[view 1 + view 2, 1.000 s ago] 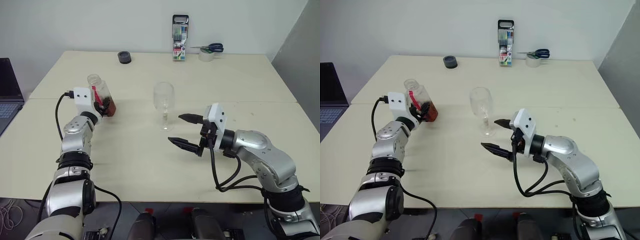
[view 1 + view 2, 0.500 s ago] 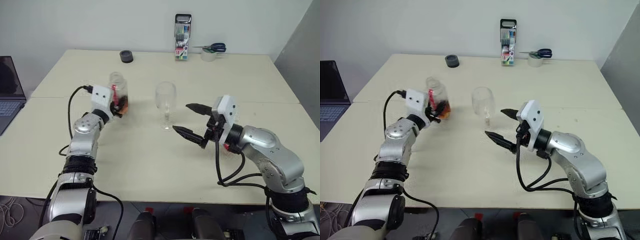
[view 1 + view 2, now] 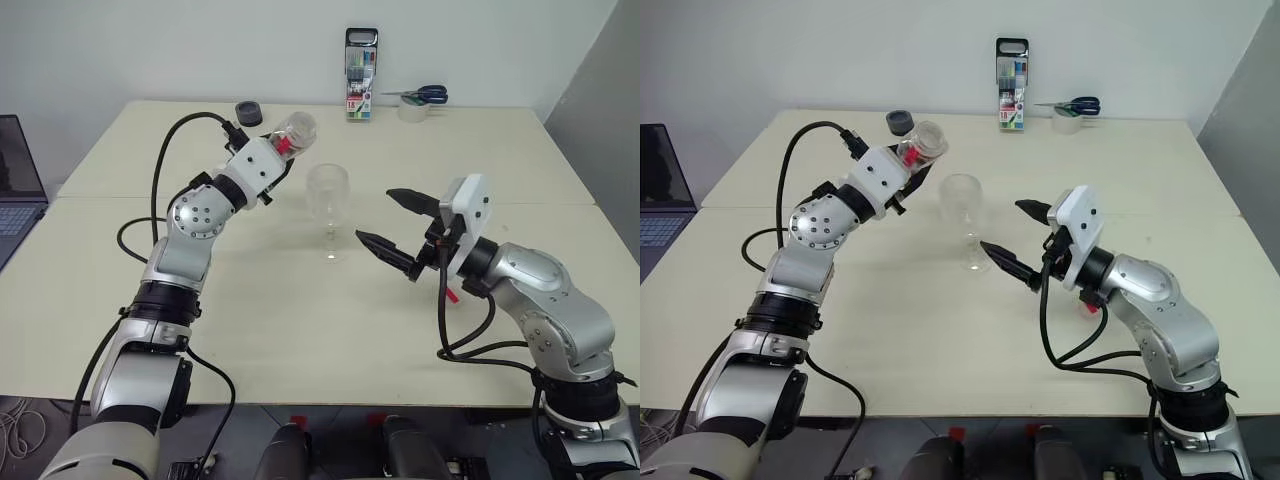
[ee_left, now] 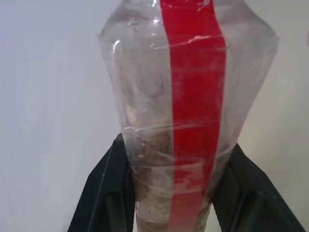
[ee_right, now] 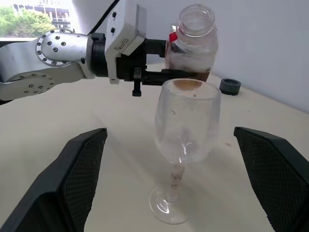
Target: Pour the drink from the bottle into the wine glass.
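Observation:
My left gripper (image 3: 280,158) is shut on the bottle (image 3: 291,130), a clear one with a red label strip (image 4: 193,96), held above the table just left of the wine glass (image 3: 328,195). The bottle leans towards the glass, its open mouth (image 5: 195,14) carries no cap, and it stands higher than the glass rim. A little amber drink (image 5: 193,73) sits at the bottle's low end by the fingers (image 4: 104,188). The glass stands upright on the table; I see no liquid in its bowl (image 5: 187,121). My right gripper (image 3: 375,215) is open, close to the right of the glass.
A pen case (image 3: 361,75), scissors (image 3: 420,96) and a tape roll (image 3: 412,110) stand along the table's far edge, a black round lid (image 3: 248,110) at the back left. A laptop (image 3: 15,180) is at the far left. A small red thing (image 3: 450,297) lies under my right forearm.
My left arm has lifted the bottle and carried it right, up to the glass, rolling it over. My right gripper has risen a little and stayed open.

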